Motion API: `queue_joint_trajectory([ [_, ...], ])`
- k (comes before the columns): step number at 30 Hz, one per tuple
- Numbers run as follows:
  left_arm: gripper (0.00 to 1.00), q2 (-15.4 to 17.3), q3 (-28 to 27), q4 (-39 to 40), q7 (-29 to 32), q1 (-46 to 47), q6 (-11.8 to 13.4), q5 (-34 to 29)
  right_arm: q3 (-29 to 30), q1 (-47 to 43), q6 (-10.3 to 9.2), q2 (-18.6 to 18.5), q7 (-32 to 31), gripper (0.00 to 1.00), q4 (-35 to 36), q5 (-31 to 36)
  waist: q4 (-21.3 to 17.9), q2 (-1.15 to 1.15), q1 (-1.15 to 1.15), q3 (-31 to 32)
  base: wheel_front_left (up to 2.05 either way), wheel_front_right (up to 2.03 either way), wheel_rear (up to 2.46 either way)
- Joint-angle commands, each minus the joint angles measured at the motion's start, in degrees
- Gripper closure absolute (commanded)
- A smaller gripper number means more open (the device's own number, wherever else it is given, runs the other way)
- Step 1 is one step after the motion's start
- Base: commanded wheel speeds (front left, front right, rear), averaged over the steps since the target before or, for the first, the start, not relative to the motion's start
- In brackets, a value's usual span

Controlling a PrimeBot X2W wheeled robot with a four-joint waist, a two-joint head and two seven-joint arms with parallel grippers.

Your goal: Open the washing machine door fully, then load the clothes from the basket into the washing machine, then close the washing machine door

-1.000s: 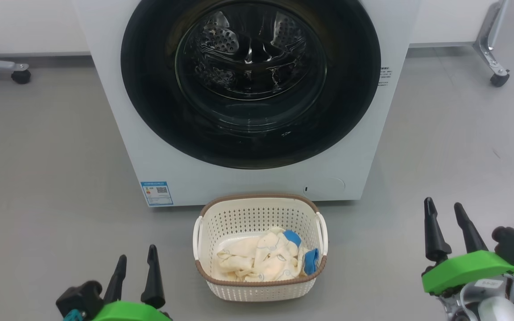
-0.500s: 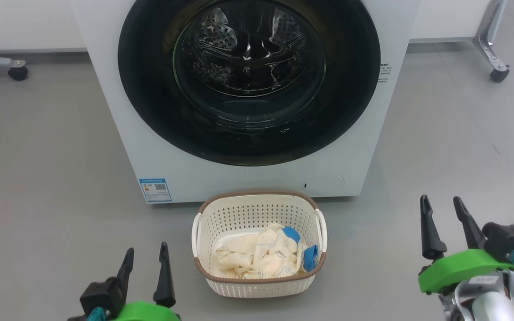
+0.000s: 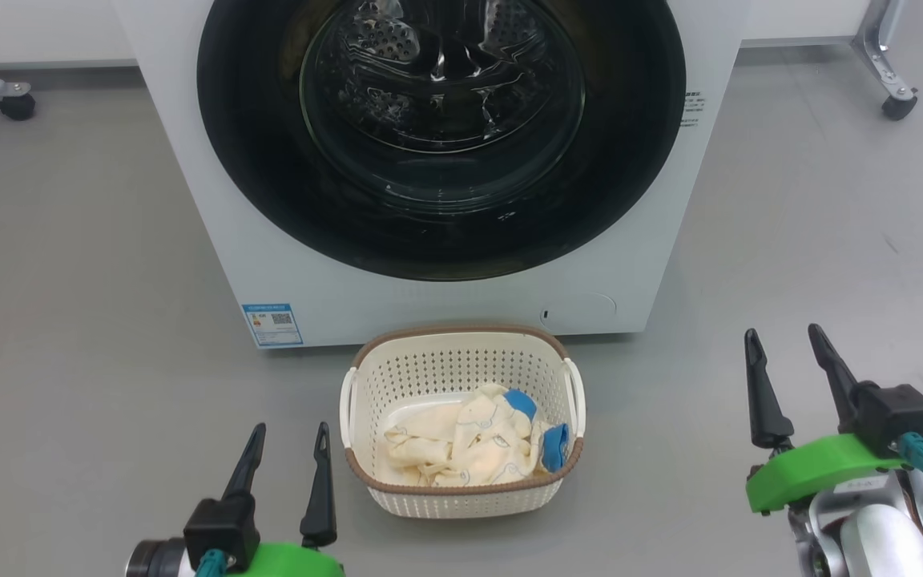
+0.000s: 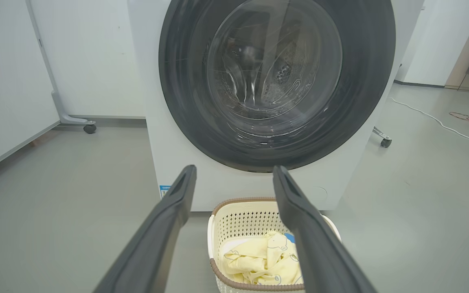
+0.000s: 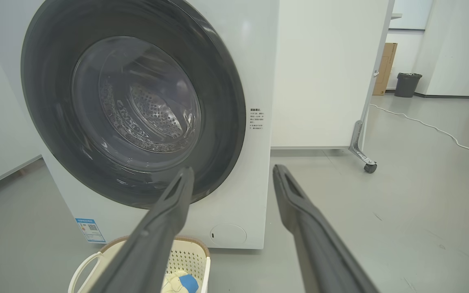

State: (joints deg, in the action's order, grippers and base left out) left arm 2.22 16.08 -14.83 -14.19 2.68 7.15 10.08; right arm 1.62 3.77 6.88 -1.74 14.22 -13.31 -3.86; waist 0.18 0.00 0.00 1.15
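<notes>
The white washing machine (image 3: 189, 160) stands ahead, its round black-rimmed door (image 3: 253, 168) shut flat against the front, drum visible through the glass. On the floor before it sits the cream basket (image 3: 461, 497) holding the pale yellow clothes (image 3: 461, 445) with blue cuffs. My left gripper (image 3: 289, 437) hovers open just left of the basket, nothing between its fingers. My right gripper (image 3: 782, 340) is open and empty, well to the basket's right. In the left wrist view the door (image 4: 177, 81), basket (image 4: 234, 207) and clothes (image 4: 259, 260) lie ahead; the right wrist view faces the door (image 5: 226, 101).
Grey floor (image 3: 69, 320) spreads on both sides of the machine. Caster wheels of rolling partitions stand at the far left (image 3: 17, 106) and far right (image 3: 900, 106). A white cable (image 5: 434, 128) trails across the floor to the right, a dark bin (image 5: 407, 84) beyond it.
The head camera has tilted down slightly, so the machine and basket sit higher in view. My left gripper has shifted right toward the basket; the right gripper moved a little. Both stay open.
</notes>
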Motion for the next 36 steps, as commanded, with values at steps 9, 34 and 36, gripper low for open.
queue_joint_trajectory([
  [9,0.00,0.65,-2.05,2.14,-0.81,3.29,1.03,-0.72,-1.42,3.39,0.61,-1.14,0.69,0.00,2.31,-0.26,0.07,0.00,0.00,-0.07,0.00,0.00,0.00],
  [34,0.00,0.65,-1.20,1.13,-0.81,3.26,-0.01,-0.13,-1.69,3.64,0.61,-1.14,0.75,0.00,1.96,-1.35,0.24,0.00,0.00,0.27,0.17,0.17,-0.33],
  [36,0.00,0.65,-1.10,1.08,-0.81,3.32,0.01,-0.23,-1.76,3.67,0.61,-1.14,0.75,0.00,1.89,-1.44,0.25,0.00,0.00,0.34,0.86,0.86,-1.72],
])
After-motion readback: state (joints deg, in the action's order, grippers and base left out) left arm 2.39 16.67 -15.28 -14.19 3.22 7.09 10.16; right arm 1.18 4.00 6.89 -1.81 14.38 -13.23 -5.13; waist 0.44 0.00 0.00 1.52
